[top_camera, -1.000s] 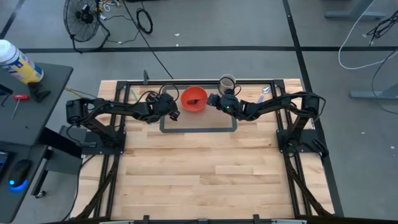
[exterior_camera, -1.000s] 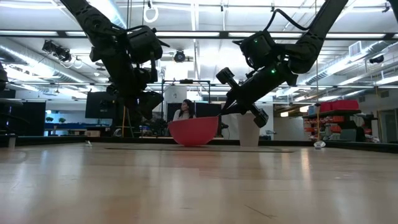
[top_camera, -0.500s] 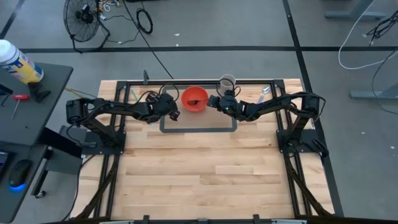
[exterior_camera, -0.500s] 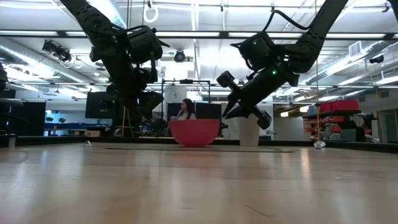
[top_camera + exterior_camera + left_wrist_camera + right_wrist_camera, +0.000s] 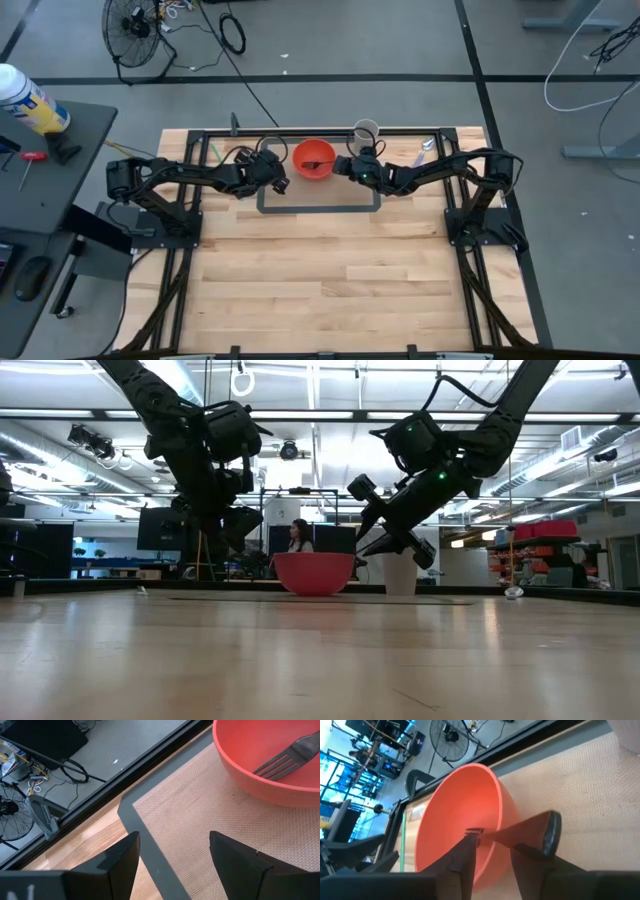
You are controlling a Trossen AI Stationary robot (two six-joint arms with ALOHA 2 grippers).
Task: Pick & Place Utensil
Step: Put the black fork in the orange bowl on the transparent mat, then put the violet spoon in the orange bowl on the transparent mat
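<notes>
A metal fork (image 5: 287,757) lies in the red bowl (image 5: 312,158), tines down inside it and handle slanting up toward the bowl's right rim. The bowl stands on a grey-bordered mat (image 5: 320,200). My right gripper (image 5: 492,847) is open just off the bowl's right side (image 5: 358,548), fingers pointing at the rim. A dark rounded handle end (image 5: 550,832) shows just above one of its fingers. My left gripper (image 5: 172,852) is open and hovers over the mat's far left corner, left of the bowl (image 5: 240,765). My right gripper stands open at the bowl's right rim. The dark handle end (image 5: 540,831) passes close over one finger (image 5: 530,855). I cannot tell whether the two touch.
A white cup (image 5: 366,131) stands just behind the right gripper, at the mat's far right corner. A small silver utensil (image 5: 428,146) lies on the wood further right. A black frame rail (image 5: 150,755) runs along the table's far edge. Bare wood stretches toward the near edge.
My right gripper has opened a little beside the bowl. The bowl has tipped back level and the left arm has kept still.
</notes>
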